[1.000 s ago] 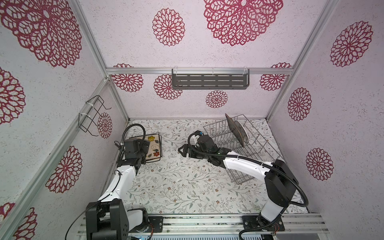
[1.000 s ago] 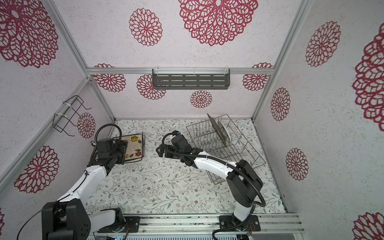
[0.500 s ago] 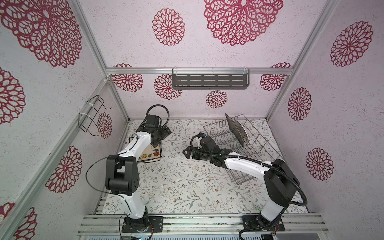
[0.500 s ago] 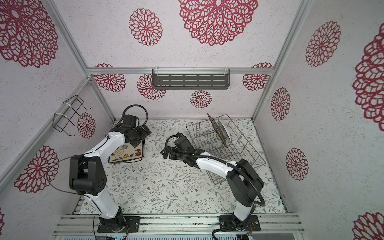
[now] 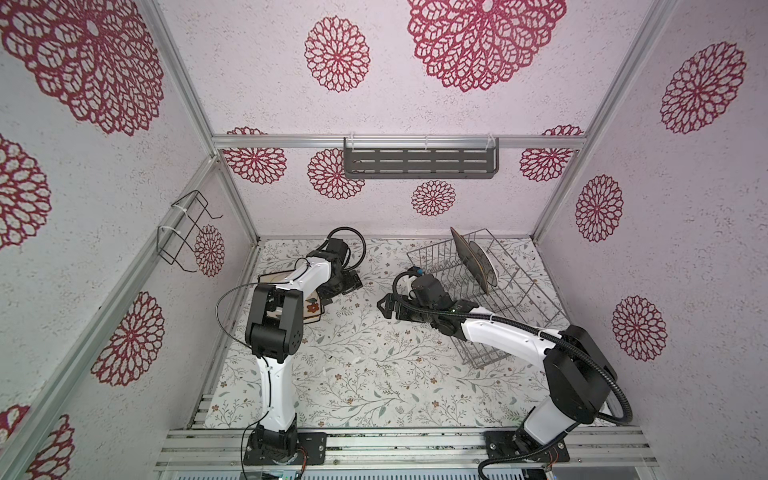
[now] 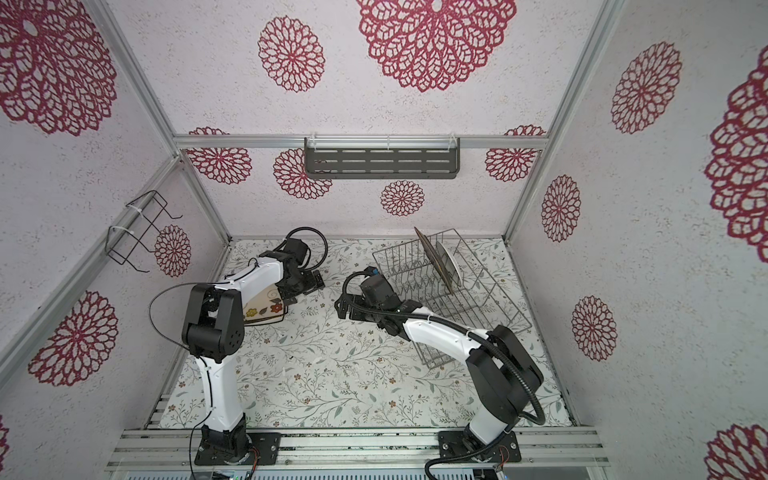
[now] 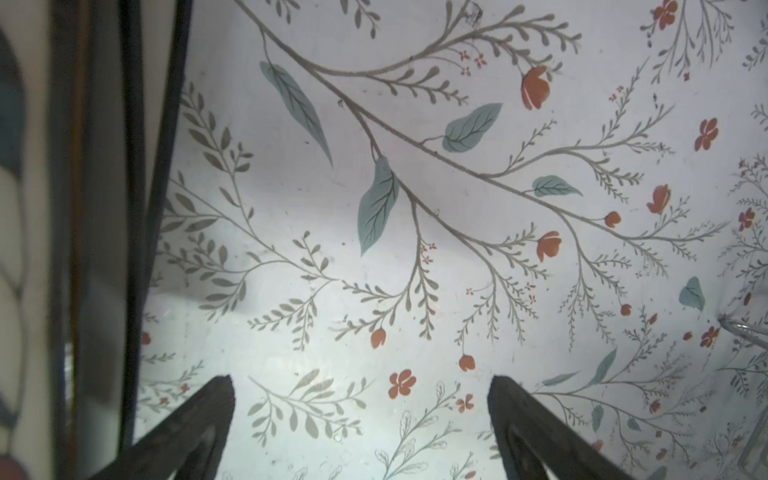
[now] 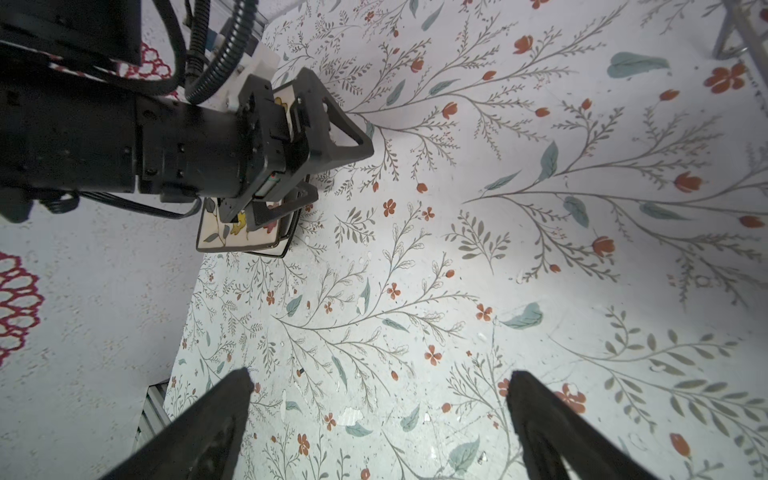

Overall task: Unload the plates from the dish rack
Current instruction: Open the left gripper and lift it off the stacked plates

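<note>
Finding a stack of plates (image 5: 312, 308) (image 6: 266, 309) lying flat at about ten o'clock on the flowered mat (image 5: 365, 374), showing a cream floral one on top and hiding mostly under the left arm in both top views. Spotting the left claw (image 5: 345, 289) (image 8: 343, 170) hanging just beside the stack's three o'clock edge, spreading its fingers wide and gripping nothing; seeing only bare mat between them in the left wrist view. Moving on to the right claw (image 5: 388, 309) (image 8: 382, 374) near the middle of the mat, likewise gaping fully and carrying nothing, pointing toward nine o'clock and facing the left claw across a strip of bare mat. Ending at two o'clock with the dish rack (image 5: 515, 303) (image 6: 482, 299), a silver wire basket resting on the mat and holding two upright plates (image 5: 478, 262) (image 6: 444, 262) leaning together near its twelve o'clock end.
</note>
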`<action>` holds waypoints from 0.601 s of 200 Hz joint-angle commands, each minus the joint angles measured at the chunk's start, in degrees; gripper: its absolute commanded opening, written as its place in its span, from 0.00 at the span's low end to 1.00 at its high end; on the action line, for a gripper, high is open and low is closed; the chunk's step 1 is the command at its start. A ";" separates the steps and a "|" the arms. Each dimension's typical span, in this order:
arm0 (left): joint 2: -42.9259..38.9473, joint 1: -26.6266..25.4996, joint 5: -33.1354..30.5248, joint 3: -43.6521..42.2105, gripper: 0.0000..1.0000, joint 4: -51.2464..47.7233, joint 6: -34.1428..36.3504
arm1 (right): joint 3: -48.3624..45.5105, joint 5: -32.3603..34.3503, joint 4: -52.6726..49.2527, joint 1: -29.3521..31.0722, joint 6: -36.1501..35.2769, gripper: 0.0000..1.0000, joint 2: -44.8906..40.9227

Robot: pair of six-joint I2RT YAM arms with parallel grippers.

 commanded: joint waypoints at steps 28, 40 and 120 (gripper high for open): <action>0.67 -1.11 -4.40 0.08 1.00 -2.59 0.77 | -0.82 2.26 -0.20 -0.31 -0.51 0.99 -3.81; 0.76 -1.35 -5.56 -0.07 1.00 -3.04 0.76 | -0.35 2.70 -0.85 -0.30 -0.64 0.99 -3.72; 0.00 -2.13 -7.76 -2.70 1.00 -3.00 1.41 | 0.26 3.28 -2.15 -0.30 -0.76 0.99 -4.44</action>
